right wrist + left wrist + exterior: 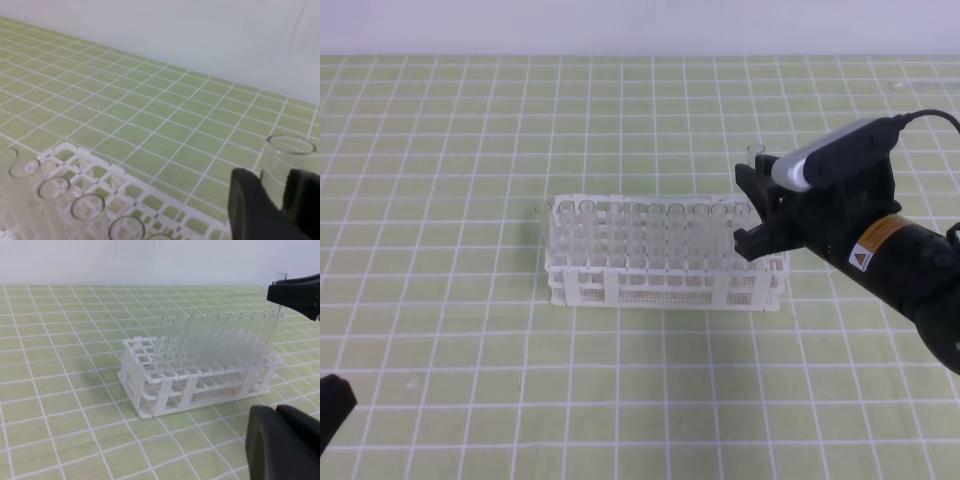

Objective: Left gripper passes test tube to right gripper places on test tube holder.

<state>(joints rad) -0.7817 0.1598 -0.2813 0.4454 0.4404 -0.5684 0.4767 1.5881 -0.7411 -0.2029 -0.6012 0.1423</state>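
The right gripper (757,210) pinches the test tube (754,156) between its two black fingers (252,207), partly open around the glass. The tube stands upright over the 3 o'clock end of the test tube holder (665,285). An orange label (873,243) with a warning triangle sits on its arm; its writing is too small to read. The left gripper (280,445) is closed tight and holds nothing.

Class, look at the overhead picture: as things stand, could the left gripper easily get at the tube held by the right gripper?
Probably not easily. The left gripper sits shut at the near left corner, across the test tube holder from the test tube. The right gripper is closed on that tube, covering most of it.
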